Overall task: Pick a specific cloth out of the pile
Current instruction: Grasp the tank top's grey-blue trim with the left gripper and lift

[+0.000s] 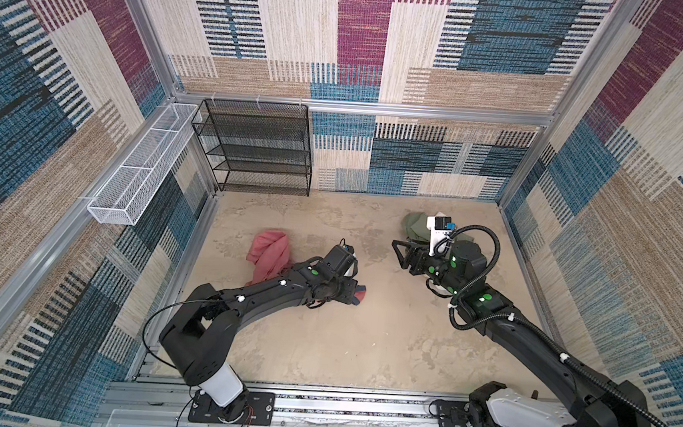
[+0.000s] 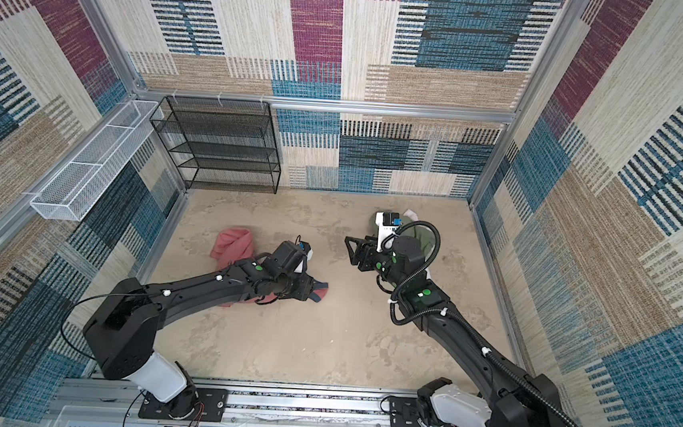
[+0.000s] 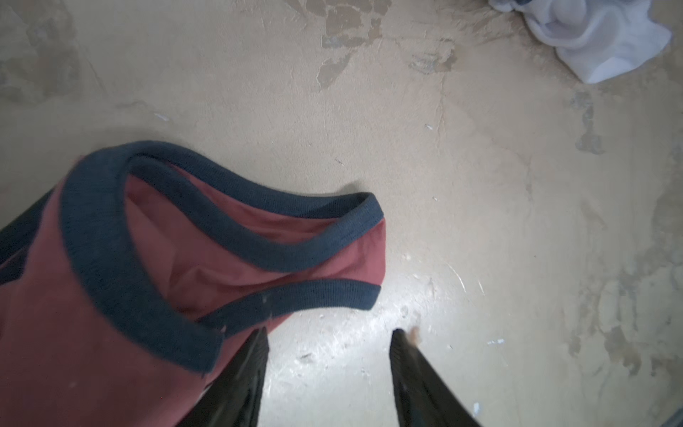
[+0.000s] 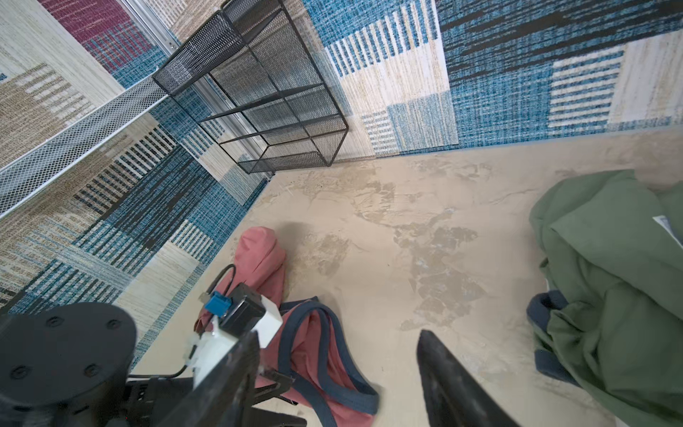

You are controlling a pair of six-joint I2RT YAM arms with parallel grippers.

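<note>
We see the left pincer (image 3: 329,334) open, its two black fingers (image 3: 244,377) clearly apart and pointing down close to the tabletop (image 3: 480,222). Only bare surface lies between them. One finger sits at the edge of the cloth (image 3: 92,332) – we cannot tell whether it touches – and nothing is gripped.

The right pincer (image 4: 339,333) is also open, wider, and holds nothing. It hangs above the middle of the tabletop, facing the cloth.

The cloth, dusty red with blue-grey trim, lies crumpled on the left half of the tabletop and partly under the left arm. It is well apart from the pile (image 1: 416,225) of olive-green and white garments near the far right corner, behind the right wrist.

Patterned walls close in the tabletop on three sides. A black mesh shelf (image 1: 253,145) hangs in the far left corner, and a white wire basket (image 1: 143,165) hangs on the left wall. A broad bare stretch of tabletop runs between the two arms, down to the near rail.
</note>
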